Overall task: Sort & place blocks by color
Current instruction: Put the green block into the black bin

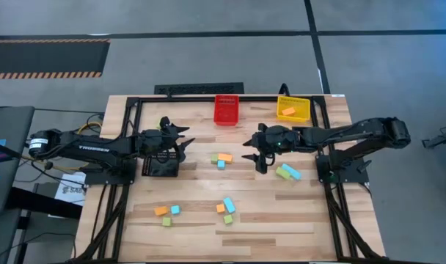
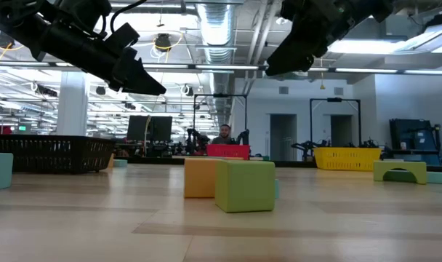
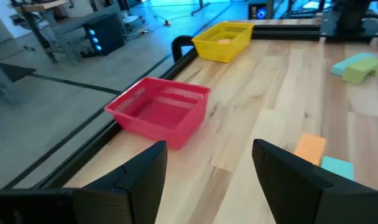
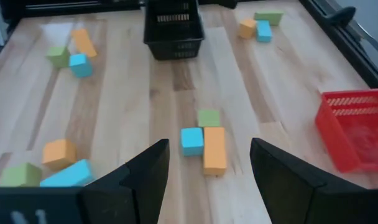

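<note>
Left claw (image 1: 180, 139): fingers apart, empty, hanging above the black slotted plastic bin (image 1: 160, 164) at the left of the pale wooden counter (image 1: 296, 220), apparently waiting.

Blocks, small wooden, orange, light blue and green:
- front-left trio (image 1: 167, 213);
- front-centre cluster (image 1: 227, 209);
- centre group (image 1: 222, 159), loose, none yet binned from here.

Red slotted bin (image 1: 226, 110): far edge, looks empty.

Right claw (image 1: 254, 150): fingers apart, holding nothing, poised just beside the centre group, likely its next pick.

Green and blue pair (image 1: 287, 172): right of centre.

Yellow bin (image 1: 293, 108): far right, one orange block inside.

Both dark arms reach toward the middle of the bench from opposite sides, raised above it. The left pincer (image 1: 185, 137) and right pincer (image 1: 246, 149) stand parted, holding nothing.
</note>
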Controlling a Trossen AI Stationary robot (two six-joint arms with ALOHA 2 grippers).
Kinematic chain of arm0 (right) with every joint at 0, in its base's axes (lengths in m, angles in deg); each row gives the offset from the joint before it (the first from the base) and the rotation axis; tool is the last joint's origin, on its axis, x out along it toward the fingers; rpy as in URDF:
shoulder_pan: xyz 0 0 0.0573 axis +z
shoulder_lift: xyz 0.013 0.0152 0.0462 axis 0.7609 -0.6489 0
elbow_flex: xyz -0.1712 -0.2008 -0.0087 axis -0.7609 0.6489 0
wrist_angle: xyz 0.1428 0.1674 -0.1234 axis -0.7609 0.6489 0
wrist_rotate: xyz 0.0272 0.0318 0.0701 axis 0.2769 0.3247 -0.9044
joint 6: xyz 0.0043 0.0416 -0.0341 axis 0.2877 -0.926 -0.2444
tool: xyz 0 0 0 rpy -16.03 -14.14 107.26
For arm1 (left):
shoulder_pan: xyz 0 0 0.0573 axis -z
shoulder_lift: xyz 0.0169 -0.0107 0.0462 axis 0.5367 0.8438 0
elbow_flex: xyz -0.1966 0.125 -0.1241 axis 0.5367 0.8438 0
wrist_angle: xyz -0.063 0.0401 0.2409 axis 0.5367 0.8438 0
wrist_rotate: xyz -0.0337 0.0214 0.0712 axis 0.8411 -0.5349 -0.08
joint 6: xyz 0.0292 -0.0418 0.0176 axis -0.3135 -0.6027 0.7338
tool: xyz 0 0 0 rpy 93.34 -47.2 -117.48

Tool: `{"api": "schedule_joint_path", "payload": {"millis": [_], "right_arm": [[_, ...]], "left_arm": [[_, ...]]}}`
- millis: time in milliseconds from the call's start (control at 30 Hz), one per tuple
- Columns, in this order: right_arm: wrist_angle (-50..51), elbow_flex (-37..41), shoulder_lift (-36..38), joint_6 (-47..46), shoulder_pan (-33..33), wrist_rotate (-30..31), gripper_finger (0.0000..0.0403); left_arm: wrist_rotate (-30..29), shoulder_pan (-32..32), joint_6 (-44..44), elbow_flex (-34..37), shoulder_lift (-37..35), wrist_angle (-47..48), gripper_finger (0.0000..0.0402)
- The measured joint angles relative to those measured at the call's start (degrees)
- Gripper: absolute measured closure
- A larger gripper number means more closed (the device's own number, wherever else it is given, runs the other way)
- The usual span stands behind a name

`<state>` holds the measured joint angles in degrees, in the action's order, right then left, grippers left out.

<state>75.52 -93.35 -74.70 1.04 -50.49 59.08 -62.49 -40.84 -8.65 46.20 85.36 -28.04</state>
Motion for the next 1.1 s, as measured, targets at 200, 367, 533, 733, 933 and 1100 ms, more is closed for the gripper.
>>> {"api": "schedule_joint_path", "payload": {"millis": [200,367,533,733,933,1100], "right_arm": [[-1.5,0.0,-0.9,-1.0,2.5,0.0,0.0159],[-5.1,0.1,-3.7,-0.5,4.4,0.1,0.0159],[-9.4,0.0,-8.9,2.2,5.1,0.1,0.0158],[-13.4,-2.4,-16.3,2.6,5.5,-2.1,0.0158],[-13.3,-7.2,-23.2,2.8,7.4,-2.7,0.0158],[-11.0,-11.4,-27.9,2.4,7.3,-2.5,0.0158]], "left_arm": [[7.6,0.2,0.0,0.0,0.0,0.0,0.0175],[9.2,2.0,-1.2,0.0,0.0,-0.1,0.0175],[9.2,4.8,-1.8,0.0,0.0,0.0,0.0175],[9.1,7.8,-1.8,0.0,0.0,-0.2,0.0175],[9.1,9.9,-1.8,0.0,0.0,-0.1,0.0175],[9.0,10.6,-1.8,0.0,0.0,0.0,0.0175]]}}
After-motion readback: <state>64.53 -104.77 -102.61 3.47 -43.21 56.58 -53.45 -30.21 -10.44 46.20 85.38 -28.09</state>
